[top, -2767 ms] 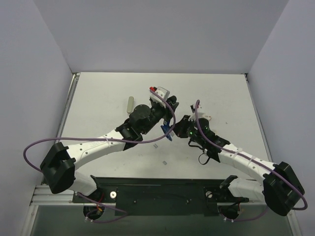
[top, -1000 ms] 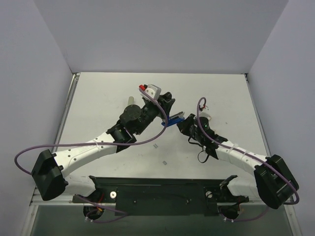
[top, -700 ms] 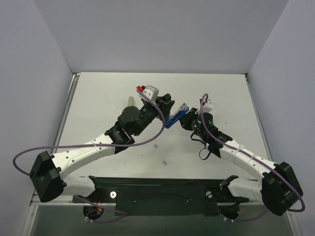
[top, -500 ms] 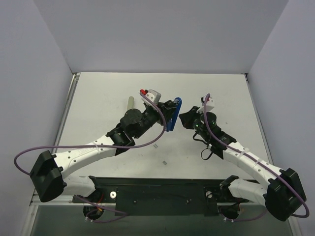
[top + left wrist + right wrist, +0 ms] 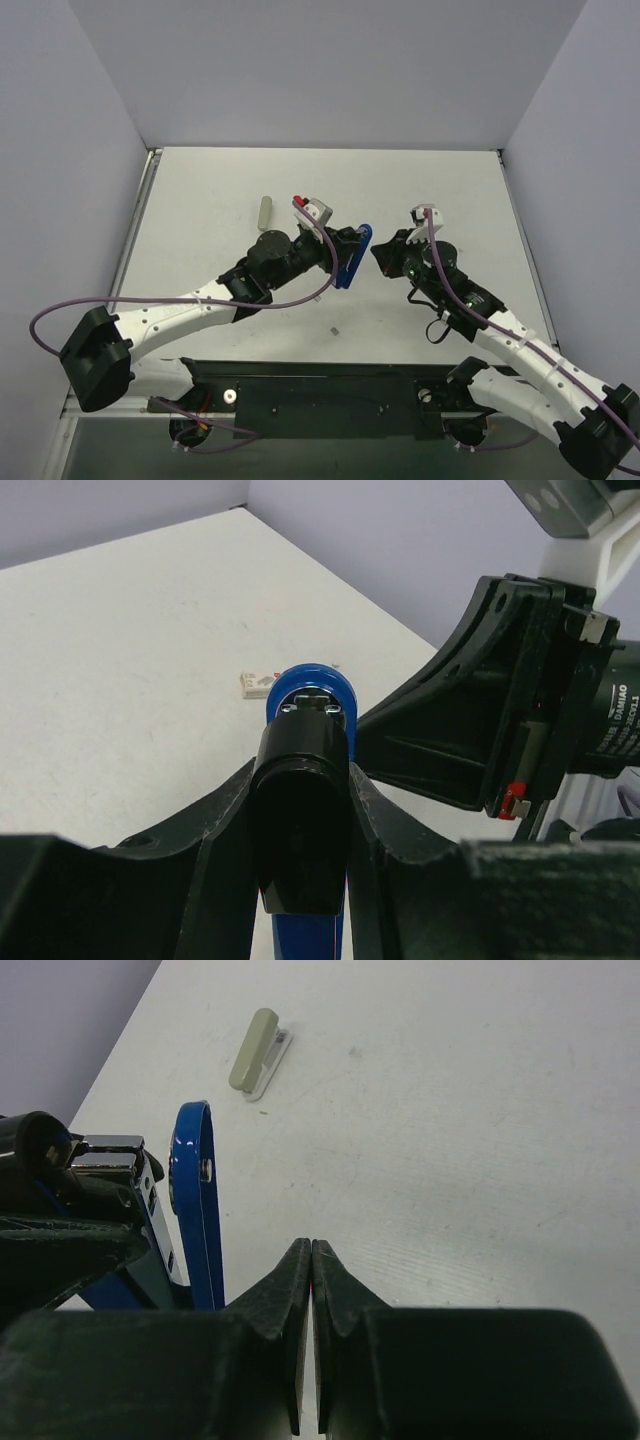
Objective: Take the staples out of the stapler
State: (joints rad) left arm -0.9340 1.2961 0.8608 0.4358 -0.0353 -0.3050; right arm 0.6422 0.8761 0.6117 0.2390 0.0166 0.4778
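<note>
Staples [image 5: 333,328]: the only one I can pick out for sure is a tiny pale bit lying loose on the counter [image 5: 200,190], near the front edge, a little left of the held-up stapler. Whether more sit in the chrome magazine [image 5: 110,1145], can't tell from here.

Far left, an olive-grey oblong thing [image 5: 264,210] lies flat, well apart from both arms. Next along, the left fingers [image 5: 222,825] are clamped on the blue stapler [image 5: 352,255], one each side of its black rear. They hold it up off the counter w/ the blue lid [image 5: 195,1200] standing apart from the magazine, so it's opened up, I'd say. Just right of it, the right fingers [image 5: 283,1295] are pressed together w/ nothing btwn them. Their tips are close beside the lid but not touching, as far as I can see.

Handling, my guess: staples weigh next to nothing and are thin, stiff, slick wire. A glued strip prob snaps into bits if squeezed across its middle. Lying flat they give hardly any edge, so pinch across the long sides w/ tips low on the counter and light pressure. Any left in the channel are better slid or tipped out than pried. The stapler itself is rigid w/ a springy hinge, so the hold on its body needs to be firm.
</note>
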